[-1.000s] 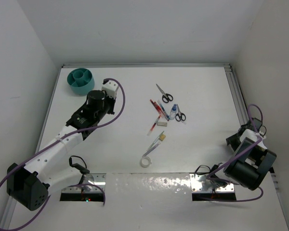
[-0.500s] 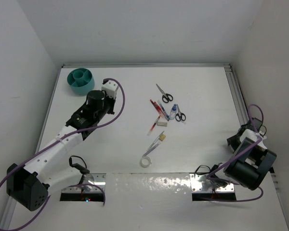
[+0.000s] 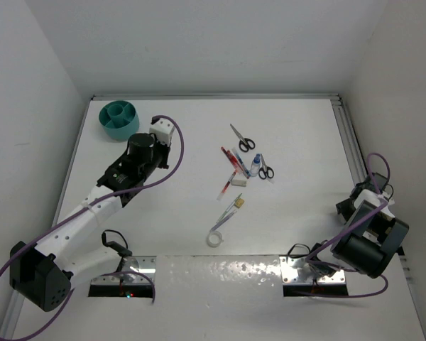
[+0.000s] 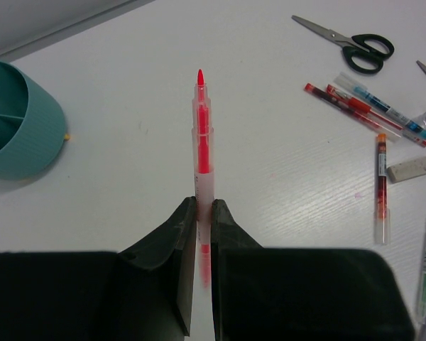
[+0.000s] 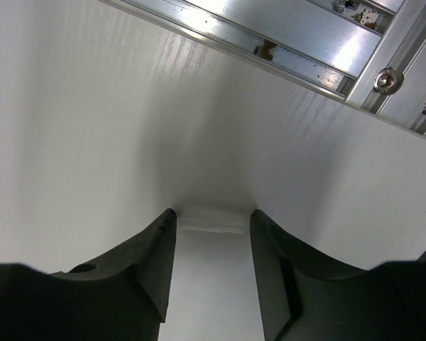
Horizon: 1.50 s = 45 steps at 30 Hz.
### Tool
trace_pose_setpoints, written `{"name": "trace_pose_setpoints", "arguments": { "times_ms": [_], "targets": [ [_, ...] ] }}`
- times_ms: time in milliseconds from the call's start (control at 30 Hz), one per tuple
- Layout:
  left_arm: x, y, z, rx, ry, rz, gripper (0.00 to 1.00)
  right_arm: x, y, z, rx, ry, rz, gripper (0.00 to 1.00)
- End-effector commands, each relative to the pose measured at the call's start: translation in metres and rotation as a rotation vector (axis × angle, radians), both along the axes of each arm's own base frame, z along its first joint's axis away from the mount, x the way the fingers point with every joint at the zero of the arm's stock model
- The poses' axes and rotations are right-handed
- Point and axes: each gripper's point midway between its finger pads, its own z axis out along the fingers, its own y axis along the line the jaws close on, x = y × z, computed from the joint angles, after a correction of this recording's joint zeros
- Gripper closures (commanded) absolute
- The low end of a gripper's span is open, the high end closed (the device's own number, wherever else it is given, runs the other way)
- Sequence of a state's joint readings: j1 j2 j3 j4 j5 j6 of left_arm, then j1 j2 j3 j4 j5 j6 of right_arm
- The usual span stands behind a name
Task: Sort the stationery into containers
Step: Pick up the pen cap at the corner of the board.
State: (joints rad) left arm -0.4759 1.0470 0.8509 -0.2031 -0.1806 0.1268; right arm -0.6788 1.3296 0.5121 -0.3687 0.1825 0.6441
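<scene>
My left gripper point(image 4: 204, 202) is shut on a thin red pen point(image 4: 201, 135) that points forward over the table. The teal organiser cup point(image 4: 14, 121) stands to its left, apart from it. From above, this gripper point(image 3: 161, 132) is just right of the cup point(image 3: 119, 119). More stationery lies mid-table: two black-handled scissors point(image 3: 243, 139), pens point(image 3: 231, 158), a blue-capped glue bottle point(image 3: 255, 165), a white eraser point(image 3: 238, 182), a tan eraser point(image 3: 239, 203) and a tape ring point(image 3: 214, 239). My right gripper point(image 5: 211, 217) is folded back at the right edge, part open around a small white block point(image 5: 211, 219).
An aluminium rail point(image 5: 270, 42) runs along the table's right side, close to my right gripper point(image 3: 360, 203). White walls enclose the table on three sides. Metal base plates point(image 3: 220, 273) sit at the near edge.
My right arm has shifted slightly toward the lower right. The left arm and the stationery on the table have not moved.
</scene>
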Motion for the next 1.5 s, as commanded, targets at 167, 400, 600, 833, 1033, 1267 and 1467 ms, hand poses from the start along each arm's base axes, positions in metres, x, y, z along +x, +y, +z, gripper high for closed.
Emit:
{"name": "trace_pose_setpoints", "arguments": {
  "times_ms": [167,400,600,833,1033,1267,1467],
  "targets": [
    [0.008,0.0,0.034,-0.057,-0.097,0.011,1.0,0.004,-0.004,0.006,-0.012,-0.037,-0.045,0.55],
    [0.009,0.001,0.036,-0.055,-0.107,0.011,1.0,-0.002,0.002,0.003,-0.009,-0.048,-0.084,0.5],
    [0.008,0.003,0.037,-0.052,-0.113,0.018,1.0,-0.003,0.004,0.0,0.003,-0.041,-0.09,0.53],
    [0.007,0.002,0.036,-0.052,-0.105,0.014,1.0,-0.006,0.002,-0.004,-0.004,-0.011,-0.083,0.66],
    [0.007,0.001,0.035,-0.053,-0.097,0.006,1.0,-0.007,0.004,-0.006,-0.002,-0.017,-0.065,0.76],
    [0.007,0.002,0.029,-0.046,-0.082,0.009,1.0,0.012,0.0,0.023,-0.085,-0.047,0.083,0.84],
    [-0.002,0.008,0.003,-0.032,-0.023,0.031,1.0,0.049,0.024,0.06,-0.124,-0.189,0.315,0.84]
  ]
}}
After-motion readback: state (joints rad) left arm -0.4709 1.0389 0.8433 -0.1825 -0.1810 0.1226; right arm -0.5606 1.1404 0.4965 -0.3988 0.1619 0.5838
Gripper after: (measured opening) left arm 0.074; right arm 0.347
